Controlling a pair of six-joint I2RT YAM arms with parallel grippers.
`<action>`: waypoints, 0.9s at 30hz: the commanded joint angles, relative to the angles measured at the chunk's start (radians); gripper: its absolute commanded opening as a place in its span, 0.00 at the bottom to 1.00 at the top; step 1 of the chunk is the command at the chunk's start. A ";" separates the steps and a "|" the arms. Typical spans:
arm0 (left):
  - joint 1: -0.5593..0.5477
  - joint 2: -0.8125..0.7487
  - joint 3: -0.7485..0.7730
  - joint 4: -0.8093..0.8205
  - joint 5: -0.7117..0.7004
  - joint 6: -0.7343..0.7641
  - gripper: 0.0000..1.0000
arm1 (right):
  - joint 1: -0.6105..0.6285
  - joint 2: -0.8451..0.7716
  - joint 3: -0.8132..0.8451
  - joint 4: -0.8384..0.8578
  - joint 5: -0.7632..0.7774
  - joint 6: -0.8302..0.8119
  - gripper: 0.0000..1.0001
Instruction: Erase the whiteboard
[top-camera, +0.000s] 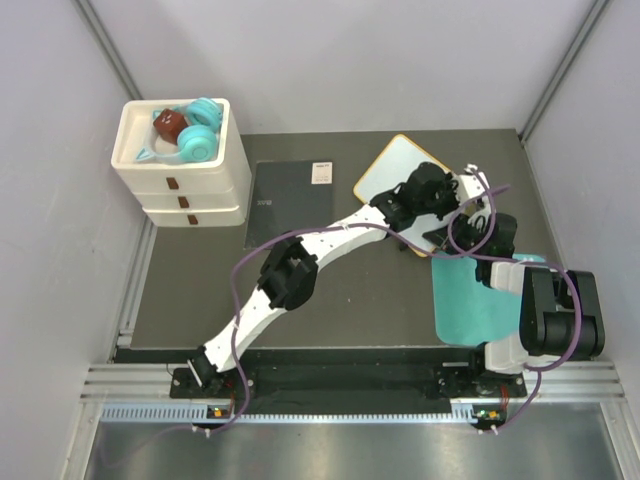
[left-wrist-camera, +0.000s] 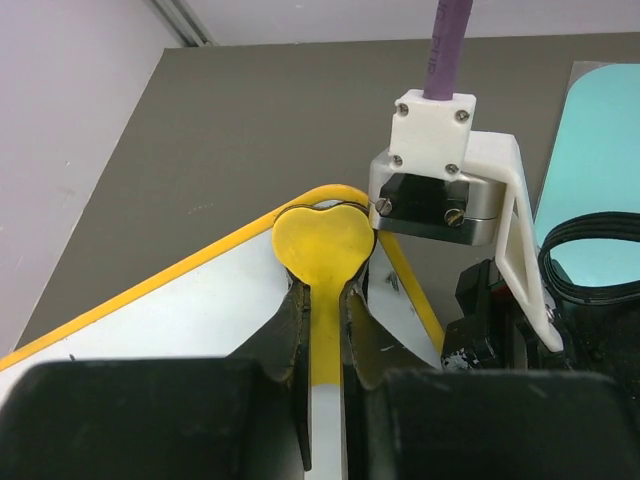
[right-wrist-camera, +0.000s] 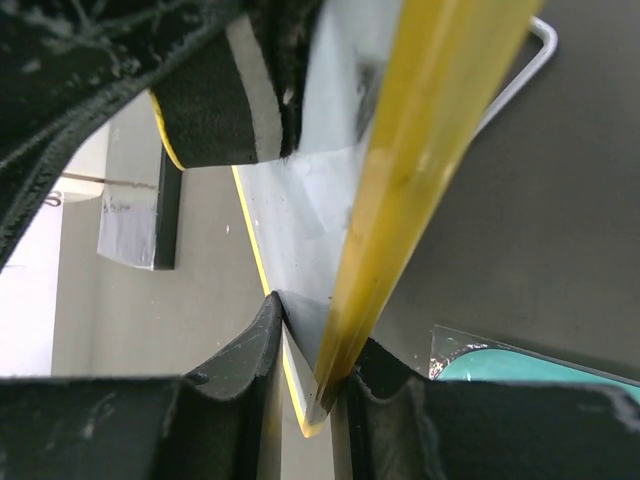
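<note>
L arm (top-camera: 300, 265): white shells, blk joint blocks.
R arm (top-camera: 545, 310): big blk joint housing, white link beneath.
Bases (top-camera: 200, 378): small, blk.
Cables (top-camera: 240, 290): purple, one per arm.
L gripper (left-wrist-camera: 322, 300): blk fingers (left-wrist-camera: 292, 335), scuffed inner faces, blk body blocks.
R gripper (right-wrist-camera: 320, 355): blk fingers (right-wrist-camera: 240, 365), curved tips, grey scuffs.
R wrist cap (left-wrist-camera: 433, 118): white block, 4 screws, purple cable in top.
Housing under cap (left-wrist-camera: 440, 210): silver-grey, slotted screws.
Bracket (left-wrist-camera: 522, 250): white, thin, angled.
Thin leads (left-wrist-camera: 590, 262): blk, bundled.
</note>
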 joint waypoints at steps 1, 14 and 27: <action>0.022 0.056 -0.048 -0.149 -0.028 -0.039 0.00 | 0.053 -0.001 -0.030 -0.167 -0.088 -0.136 0.00; 0.196 -0.003 -0.215 -0.117 -0.056 -0.134 0.00 | 0.053 -0.002 -0.030 -0.169 -0.088 -0.137 0.00; 0.063 -0.063 -0.222 -0.068 -0.036 -0.143 0.00 | 0.053 0.033 0.004 -0.199 -0.089 -0.139 0.00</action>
